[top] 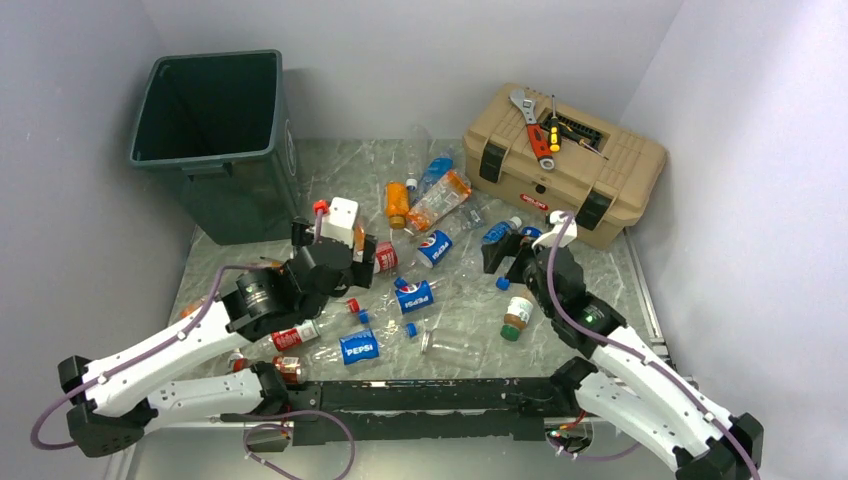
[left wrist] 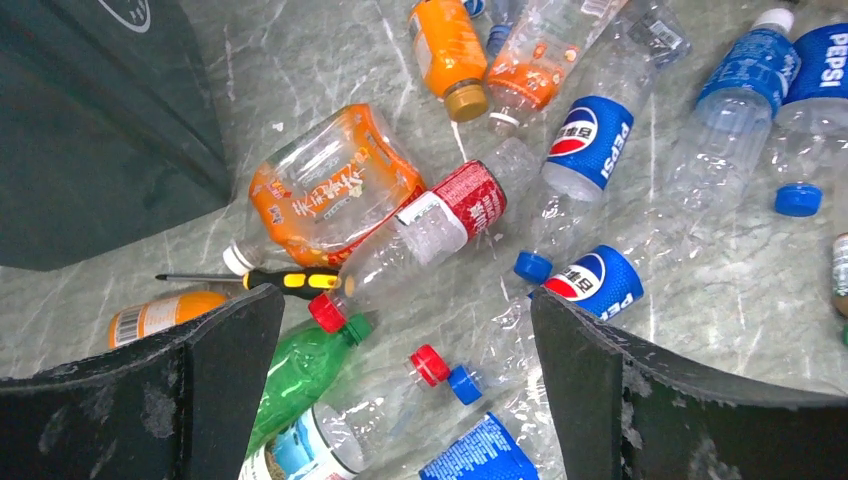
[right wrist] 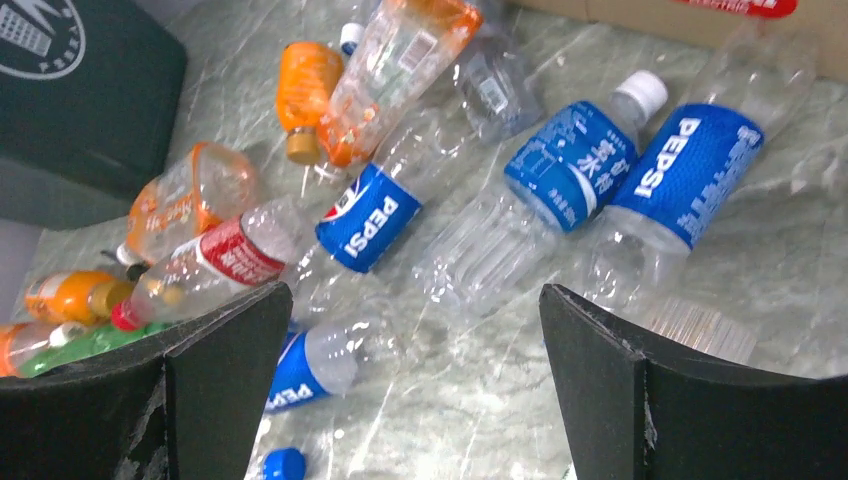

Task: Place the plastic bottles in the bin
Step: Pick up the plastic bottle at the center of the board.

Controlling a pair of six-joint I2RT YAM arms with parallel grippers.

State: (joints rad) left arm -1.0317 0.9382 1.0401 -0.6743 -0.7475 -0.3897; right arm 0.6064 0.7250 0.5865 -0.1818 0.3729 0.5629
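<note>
Many plastic bottles lie scattered on the marbled table [top: 600, 270]. The dark green bin [top: 215, 140] stands at the back left. My left gripper [top: 335, 243] is open and empty above the bottles in front of the bin. In its wrist view the gripper [left wrist: 405, 300] hovers over a red-labelled clear bottle [left wrist: 440, 225], a green bottle [left wrist: 300, 375] and a Pepsi bottle [left wrist: 595, 280]. My right gripper [top: 508, 262] is open and empty near the toolbox. In its wrist view the gripper [right wrist: 415, 295] is above a Pepsi bottle, with more Pepsi bottles [right wrist: 370, 220] [right wrist: 690, 165] beyond it.
A tan toolbox [top: 560, 165] with a wrench and screwdrivers on its lid stands at the back right. A yellow-handled screwdriver [left wrist: 270, 280] lies among the bottles near the bin wall [left wrist: 90, 130]. Blue caps [left wrist: 797, 199] are on some of the bottles. Walls close in left and right.
</note>
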